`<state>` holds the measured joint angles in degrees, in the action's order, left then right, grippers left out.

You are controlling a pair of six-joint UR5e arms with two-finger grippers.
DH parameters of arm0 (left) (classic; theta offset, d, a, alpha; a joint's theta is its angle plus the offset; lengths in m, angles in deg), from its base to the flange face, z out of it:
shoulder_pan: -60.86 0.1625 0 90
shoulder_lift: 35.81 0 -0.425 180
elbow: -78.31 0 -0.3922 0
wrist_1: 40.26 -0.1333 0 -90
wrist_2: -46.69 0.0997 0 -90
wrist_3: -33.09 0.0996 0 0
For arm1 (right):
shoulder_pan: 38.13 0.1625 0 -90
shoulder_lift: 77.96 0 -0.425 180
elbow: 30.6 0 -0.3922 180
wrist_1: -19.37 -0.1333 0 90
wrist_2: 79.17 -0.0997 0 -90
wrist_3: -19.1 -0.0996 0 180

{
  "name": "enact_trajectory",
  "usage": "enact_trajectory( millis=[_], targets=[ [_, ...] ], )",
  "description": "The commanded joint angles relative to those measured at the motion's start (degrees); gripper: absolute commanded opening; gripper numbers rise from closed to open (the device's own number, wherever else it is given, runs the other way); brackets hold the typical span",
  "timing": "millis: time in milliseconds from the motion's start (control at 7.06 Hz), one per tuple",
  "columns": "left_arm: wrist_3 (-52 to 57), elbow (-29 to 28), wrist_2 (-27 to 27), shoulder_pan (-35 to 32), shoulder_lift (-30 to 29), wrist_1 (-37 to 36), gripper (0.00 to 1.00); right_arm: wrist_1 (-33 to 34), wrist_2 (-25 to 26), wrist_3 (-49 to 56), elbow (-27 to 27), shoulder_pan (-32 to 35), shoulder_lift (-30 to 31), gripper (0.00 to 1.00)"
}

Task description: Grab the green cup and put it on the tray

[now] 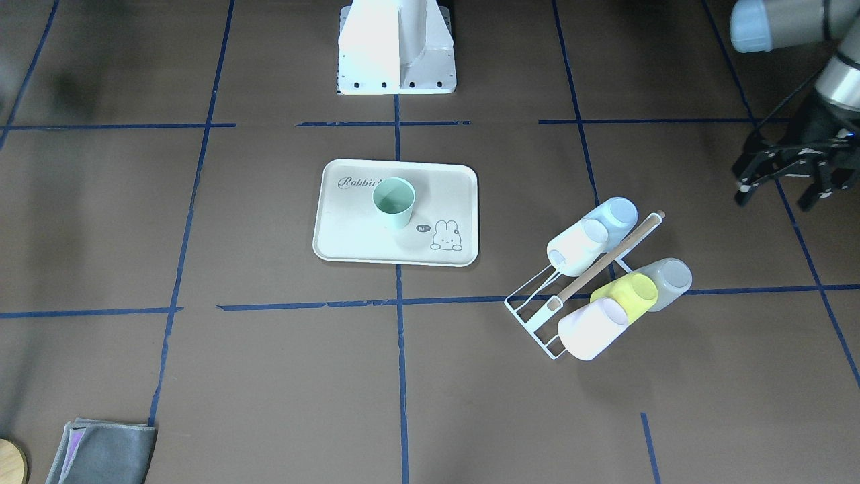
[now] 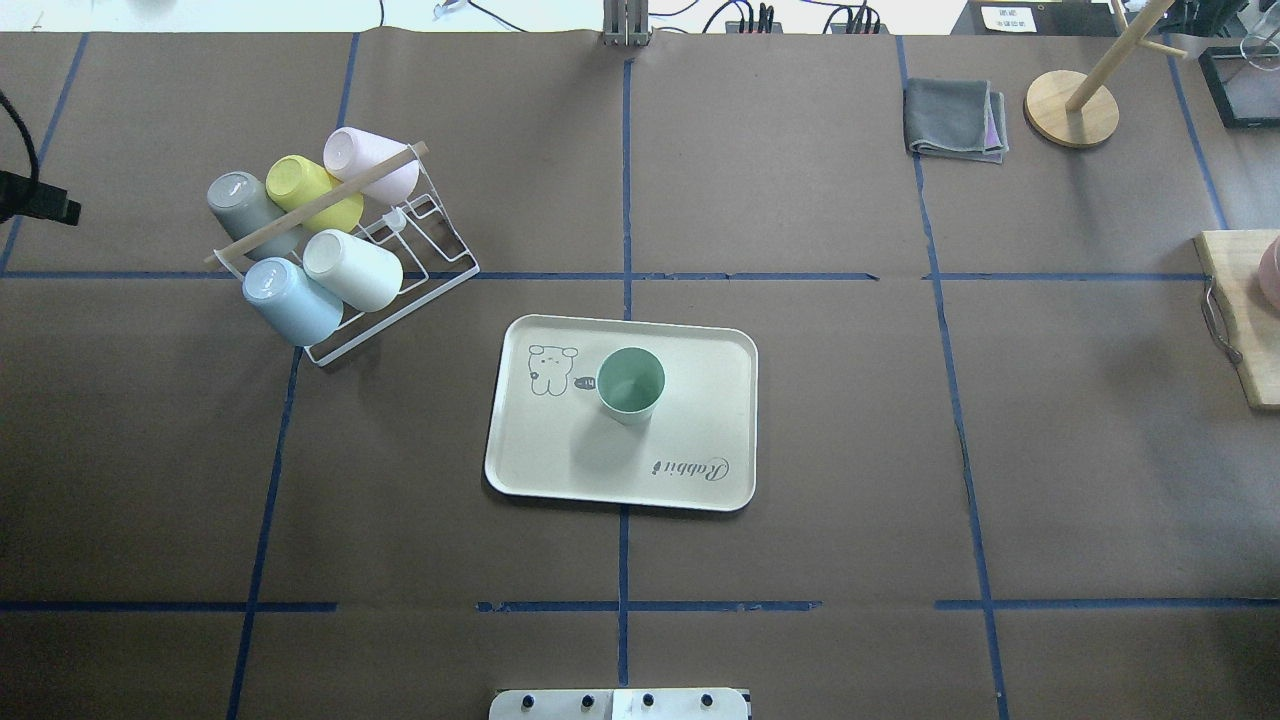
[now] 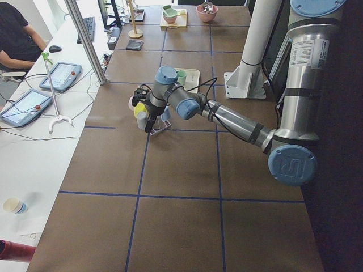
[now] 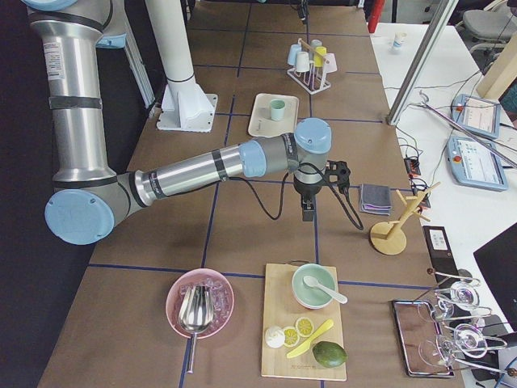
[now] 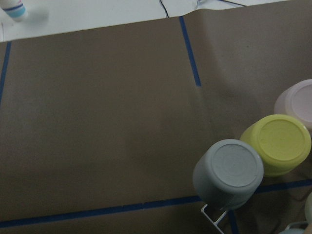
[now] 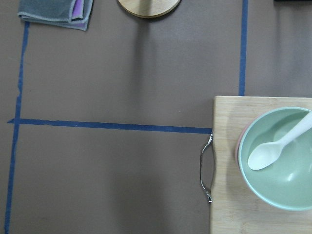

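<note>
Grey cloth in foreground; green cup upright on tray, well apart from left hand, its fingers spread; right hand: fingers' state cannot be told.
</note>
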<state>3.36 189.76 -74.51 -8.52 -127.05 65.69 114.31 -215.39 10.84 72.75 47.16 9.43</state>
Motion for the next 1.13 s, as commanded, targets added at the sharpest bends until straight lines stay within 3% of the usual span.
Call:
enact_trajectory(
  millis=[0, 142, 425, 992],
  targets=[
    [20.0, -1.0, -2.4, -8.9, 3.4, -11.4, 0.99, 0.0, 0.0, 6.7, -3.1, 2.2, 1.7, 1.0],
    [26.1, -3.7, -3.2, -13.5, 3.8, -17.0, 0.99, 0.0, 0.0, 7.1, -3.3, 2.7, 2.7, 1.0],
    [26.8, -12.3, -17.6, -18.6, 4.1, -19.1, 0.99, 0.2, 0.1, 8.3, -3.4, 3.8, 3.5, 1.0],
    [22.1, -11.1, -17.8, -19.4, 9.9, -19.2, 1.0, 1.6, 0.2, 13.7, -7.5, 6.4, 5.1, 1.0]
  ],
)
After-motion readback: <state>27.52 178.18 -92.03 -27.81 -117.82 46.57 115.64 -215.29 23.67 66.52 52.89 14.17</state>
